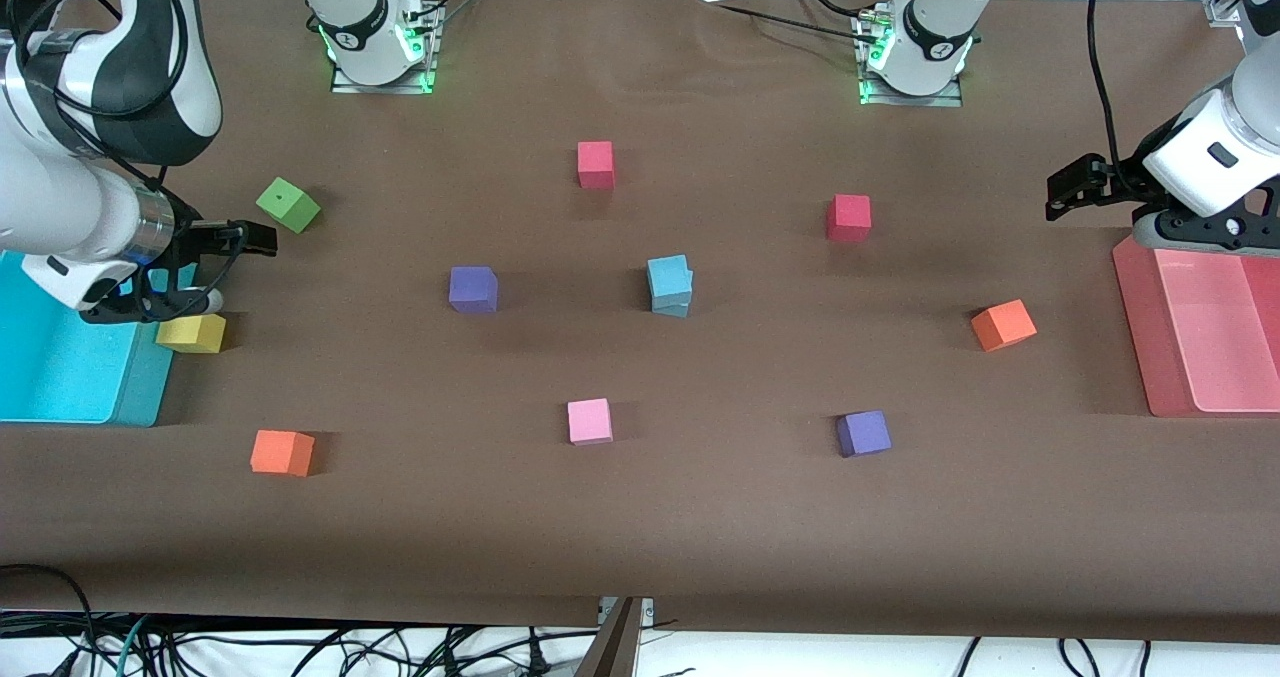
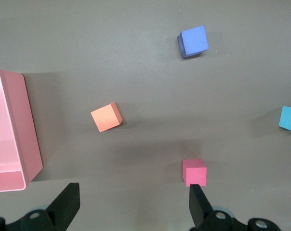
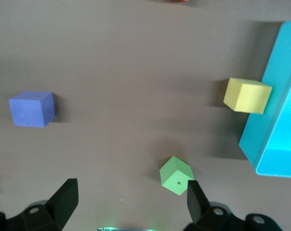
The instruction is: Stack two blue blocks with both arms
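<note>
we find the two blue blocks (image 1: pixel 669 285) stacked near the middle of the desk (image 1: pixel 640 517), upper one slightly askew, while the left pincer (image 2: pixel 132 199) hangs released by the pink tray (image 1: pixel 1200 327) and the right pincer (image 3: pixel 128 199) hangs released near the cyan tray (image 1: pixel 60 367).

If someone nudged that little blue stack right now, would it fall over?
Possibly. The upper blue block sits slightly askew on the lower blue block, so a sideways push might slide it off. Both look like light foam, so they would probably tumble harmlessly rather than roll.
</note>
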`<state>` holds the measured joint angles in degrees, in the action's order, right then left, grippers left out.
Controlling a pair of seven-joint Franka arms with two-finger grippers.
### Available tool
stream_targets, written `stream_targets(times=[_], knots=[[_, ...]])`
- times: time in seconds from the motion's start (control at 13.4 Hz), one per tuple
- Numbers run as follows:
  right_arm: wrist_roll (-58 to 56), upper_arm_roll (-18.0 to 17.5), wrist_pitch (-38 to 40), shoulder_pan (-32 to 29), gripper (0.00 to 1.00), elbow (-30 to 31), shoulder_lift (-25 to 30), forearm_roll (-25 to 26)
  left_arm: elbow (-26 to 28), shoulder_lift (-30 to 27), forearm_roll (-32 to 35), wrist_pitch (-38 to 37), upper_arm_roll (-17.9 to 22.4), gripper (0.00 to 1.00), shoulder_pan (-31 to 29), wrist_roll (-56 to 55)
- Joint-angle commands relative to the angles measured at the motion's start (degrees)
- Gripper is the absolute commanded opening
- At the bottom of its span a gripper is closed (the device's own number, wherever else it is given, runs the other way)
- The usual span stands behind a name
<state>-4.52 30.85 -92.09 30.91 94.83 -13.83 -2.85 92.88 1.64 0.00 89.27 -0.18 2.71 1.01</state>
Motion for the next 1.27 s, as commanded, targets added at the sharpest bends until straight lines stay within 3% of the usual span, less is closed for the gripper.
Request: stream_targets(times=[0.0, 0.07, 0.22, 0.37, 0.67, 1.19], knots=[[1.7, -1.0, 2.1, -2.9, 1.00, -1.2, 0.9, 1.2, -0.7, -0.7, -1.1, -1.0, -0.3, 1.00, -0.8, 0.7], [2.1, -5.0, 2.2, -6.3, 1.00, -1.0, 2.0, 1.4, -0.6, -0.7, -1.1, -1.1, -0.3, 1.00, -0.8, 0.5], [1.8, -17.6, 1.8, -17.7, 1.00, -1.0, 4.8, 1.5, -0.6, -0.7, -1.1, -1.1, -0.3, 1.00, -0.8, 0.4], [1.3, -24.5, 2.5, -25.5, 1.00, -1.1, 7.3, 4.7, -0.5, -0.7, -1.2, -1.2, -0.3, 1.00, -0.7, 0.2], [1.5, -25.1, 3.2, -30.8, 1.00, -1.0, 11.8, 3.7, -0.5, -0.8, -1.3, -1.3, -0.4, 1.00, -0.6, 0.1], [1.8, -26.5, 3.1, -30.5, 1.00, -0.1, 12.2, 3.6, -0.6, -0.9, -1.3, -1.4, -0.4, 1.00, -0.6, 0.1]])
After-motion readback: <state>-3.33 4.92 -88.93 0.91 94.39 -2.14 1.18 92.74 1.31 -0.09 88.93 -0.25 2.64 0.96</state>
